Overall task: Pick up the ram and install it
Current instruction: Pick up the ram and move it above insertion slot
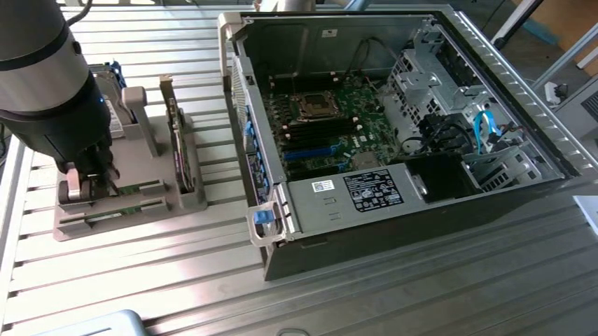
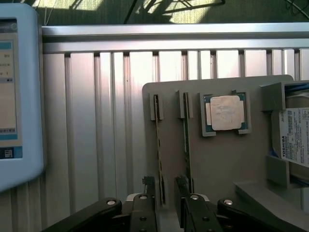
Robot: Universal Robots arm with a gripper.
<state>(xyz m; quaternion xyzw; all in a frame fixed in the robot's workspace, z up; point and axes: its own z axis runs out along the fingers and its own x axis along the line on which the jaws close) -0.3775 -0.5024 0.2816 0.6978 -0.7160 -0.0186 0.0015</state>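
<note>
Straddling ram in holder with gripper partly open, apparently clamping nothing; second ram just beside, processor near on same holder.

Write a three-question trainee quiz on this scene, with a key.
1. True or false: the tool is shut on a ram stick.
2. Multiple choice: what lies in the holder beside the two ram sticks? A) processor chip B) fan C) screwdriver
3. Fill in: the computer case is ____, so its board shows.
Key: 1 false, the tool is open, straddling the stick farther from the chip; 2 A; 3 open.
</note>
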